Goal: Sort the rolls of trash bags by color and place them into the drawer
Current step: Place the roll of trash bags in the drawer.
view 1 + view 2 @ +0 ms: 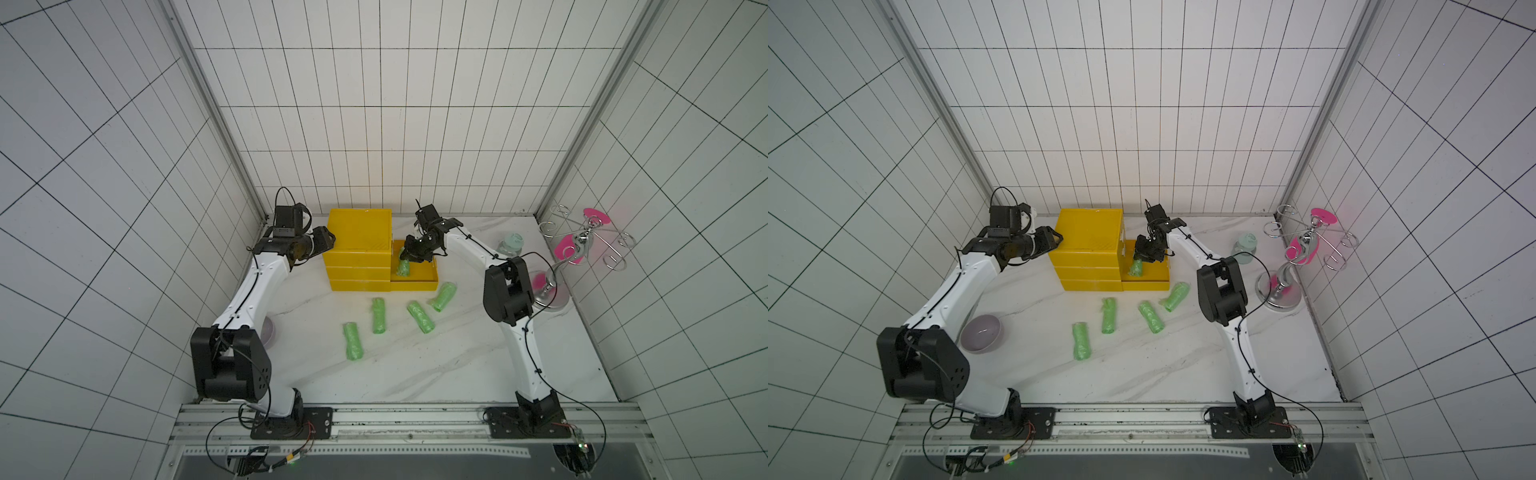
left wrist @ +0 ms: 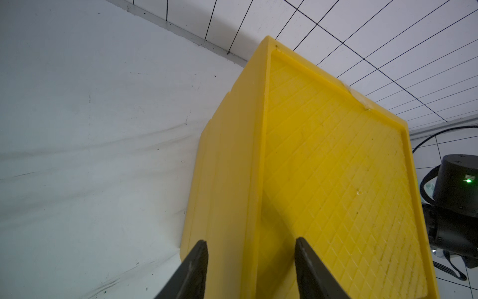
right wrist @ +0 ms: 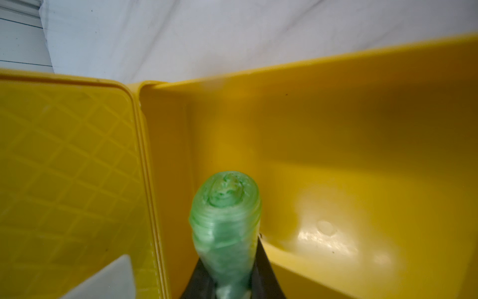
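Observation:
A yellow drawer cabinet (image 1: 359, 232) stands at the back of the table, its lowest drawer (image 1: 415, 286) pulled out to the right. My right gripper (image 1: 409, 259) is shut on a light green roll (image 1: 403, 269) that hangs end-down over the open drawer. In the right wrist view the roll (image 3: 225, 207) sticks out from the gripper (image 3: 229, 248) above the drawer's floor. Several more green rolls lie on the table in front, such as one (image 1: 354, 341) and another (image 1: 421, 317). My left gripper (image 1: 328, 240) is open at the cabinet's upper left edge (image 2: 258, 168), one finger on each side of it.
A lavender bowl (image 1: 982, 328) sits by the left arm's elbow. A pale mint jar (image 1: 512, 246) stands at the back right. A chrome wire rack with pink pieces (image 1: 582, 241) on a round base (image 1: 548, 301) stands along the right wall, behind the right arm.

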Robot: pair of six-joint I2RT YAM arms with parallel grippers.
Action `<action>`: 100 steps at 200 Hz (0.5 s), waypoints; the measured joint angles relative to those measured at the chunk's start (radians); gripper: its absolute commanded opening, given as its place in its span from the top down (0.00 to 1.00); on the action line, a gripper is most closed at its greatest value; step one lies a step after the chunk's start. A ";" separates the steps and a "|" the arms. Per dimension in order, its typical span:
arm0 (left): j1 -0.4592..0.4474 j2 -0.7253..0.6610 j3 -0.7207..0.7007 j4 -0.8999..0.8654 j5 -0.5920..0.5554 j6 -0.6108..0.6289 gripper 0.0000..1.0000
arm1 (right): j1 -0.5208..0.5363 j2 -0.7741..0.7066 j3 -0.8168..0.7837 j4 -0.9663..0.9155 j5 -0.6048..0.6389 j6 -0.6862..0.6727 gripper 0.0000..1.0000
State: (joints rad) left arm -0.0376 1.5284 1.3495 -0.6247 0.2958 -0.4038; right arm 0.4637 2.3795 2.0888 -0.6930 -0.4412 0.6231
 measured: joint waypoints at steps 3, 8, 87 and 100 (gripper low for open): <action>0.000 0.000 0.000 0.000 0.001 0.000 0.47 | 0.002 0.004 0.000 0.003 -0.004 0.006 0.73; 0.000 0.000 0.000 0.000 0.002 0.000 0.47 | 0.003 0.009 0.000 0.005 -0.011 0.014 0.71; 0.000 0.000 0.000 -0.003 0.019 0.000 0.47 | 0.011 0.008 -0.011 0.072 -0.073 0.072 0.58; 0.000 0.000 0.000 -0.004 0.020 0.000 0.47 | 0.008 -0.012 -0.032 0.079 -0.072 0.073 0.58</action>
State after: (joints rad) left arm -0.0376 1.5284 1.3495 -0.6285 0.3161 -0.4038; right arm 0.4721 2.3676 2.0567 -0.6136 -0.5137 0.6960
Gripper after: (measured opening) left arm 0.527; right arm 0.421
